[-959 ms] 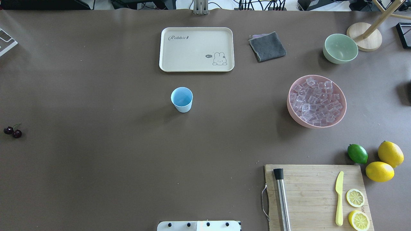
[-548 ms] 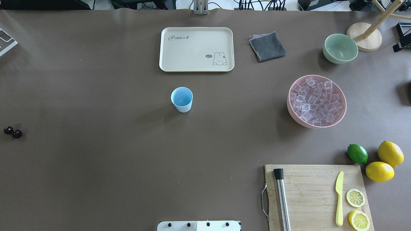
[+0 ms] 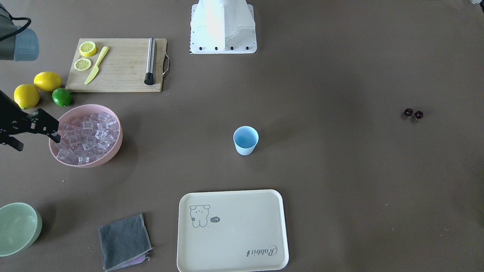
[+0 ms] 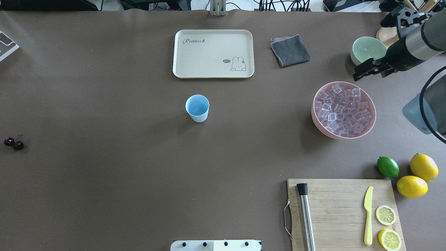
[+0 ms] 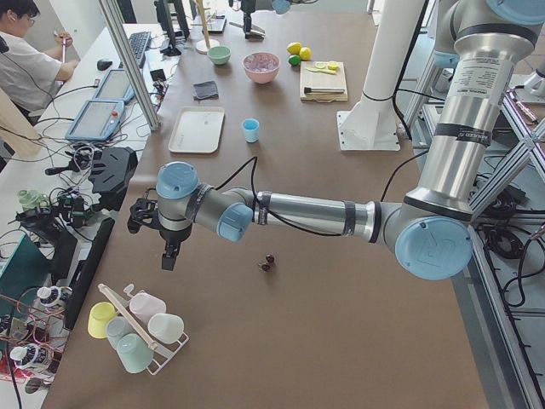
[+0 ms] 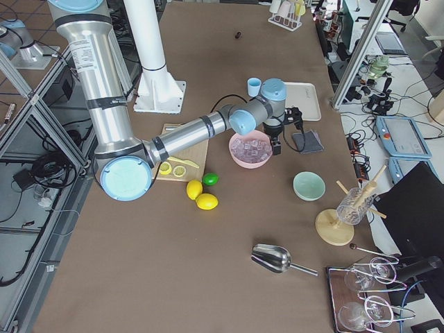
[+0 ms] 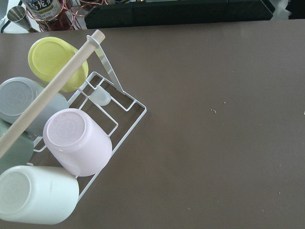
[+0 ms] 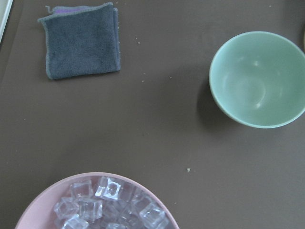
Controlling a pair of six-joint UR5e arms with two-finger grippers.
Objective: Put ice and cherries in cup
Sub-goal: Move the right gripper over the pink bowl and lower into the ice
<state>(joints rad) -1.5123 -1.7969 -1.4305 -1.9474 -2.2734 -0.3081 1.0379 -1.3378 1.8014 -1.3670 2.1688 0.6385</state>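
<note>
Pink bowl full of ice sits toward the worktop's right edge. Right gripper hovers just off its far rim, fingers look spread. Cup is mid-worktop. Cherries lie by the left edge with the left gripper nearby, empty, can't tell if it's open or closed.

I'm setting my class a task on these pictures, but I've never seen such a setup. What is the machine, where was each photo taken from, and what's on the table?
Two robot arms work at a brown table. One camera looks from above, one faces the robot, one sits at each table end, and one rides each wrist. The right gripper hovers open at the pink bowl of ice, holding nothing. The left gripper hangs near the cherries. The blue cup stands empty mid-table.
</note>
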